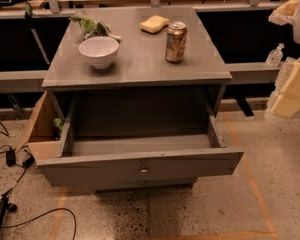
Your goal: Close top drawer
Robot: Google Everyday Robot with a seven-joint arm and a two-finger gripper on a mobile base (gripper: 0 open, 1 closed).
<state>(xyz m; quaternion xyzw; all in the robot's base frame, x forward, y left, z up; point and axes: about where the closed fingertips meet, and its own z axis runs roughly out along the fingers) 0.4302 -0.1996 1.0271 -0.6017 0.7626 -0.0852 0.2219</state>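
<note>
Drawer (pixel 140 170) stands fully out; you have the whole push left. Claw (pixel 290 86) at right, well apart; it is open.

We seem to be in a robotics lab: a speckled stone floor (pixel 200 211) marked with orange tape lines (pixel 255 189), loose black cables (pixel 11 157) lying at left, long grey benches (pixel 250 73) behind, and the cream-coloured gripper (pixel 290 91) at the right edge.

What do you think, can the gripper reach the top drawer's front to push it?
Probably yes. The gripper hangs at the right edge, apart from the top drawer, which is pulled out. Nothing I can see stands between them.
</note>
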